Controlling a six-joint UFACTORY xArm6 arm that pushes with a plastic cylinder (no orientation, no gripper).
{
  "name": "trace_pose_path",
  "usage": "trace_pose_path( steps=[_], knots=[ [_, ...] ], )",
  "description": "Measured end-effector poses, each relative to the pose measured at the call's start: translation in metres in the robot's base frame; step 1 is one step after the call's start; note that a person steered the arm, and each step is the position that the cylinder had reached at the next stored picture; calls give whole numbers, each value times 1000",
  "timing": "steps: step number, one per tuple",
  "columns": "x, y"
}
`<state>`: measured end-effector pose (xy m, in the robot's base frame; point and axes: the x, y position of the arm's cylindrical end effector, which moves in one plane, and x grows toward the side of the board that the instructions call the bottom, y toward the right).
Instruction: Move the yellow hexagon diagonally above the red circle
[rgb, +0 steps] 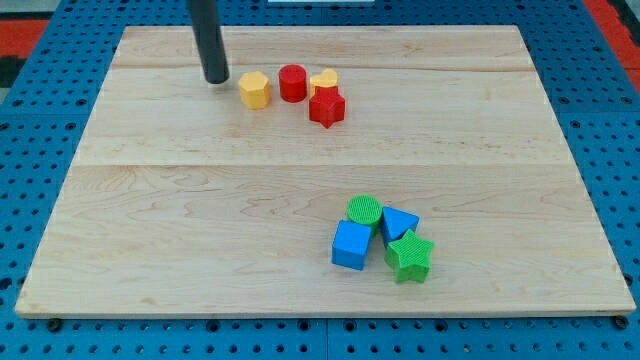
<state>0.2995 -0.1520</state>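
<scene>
The yellow hexagon lies near the view's top, just left of the red circle, with a small gap between them. My tip rests on the board a little to the left of the yellow hexagon and slightly above it, not touching it. A yellow heart sits right of the red circle, partly hidden behind a red star that touches it from below.
A cluster sits at the view's lower right: a green circle, a blue triangle, a blue cube and a green star. The wooden board lies on a blue pegboard.
</scene>
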Motion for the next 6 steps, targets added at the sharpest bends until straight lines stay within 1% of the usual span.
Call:
trace_pose_path(
  steps=[1,2,3,4,5,6],
  knots=[
    [22,-4],
    [58,-4],
    [78,13],
    [65,39],
    [40,63],
    [11,74]
  ],
)
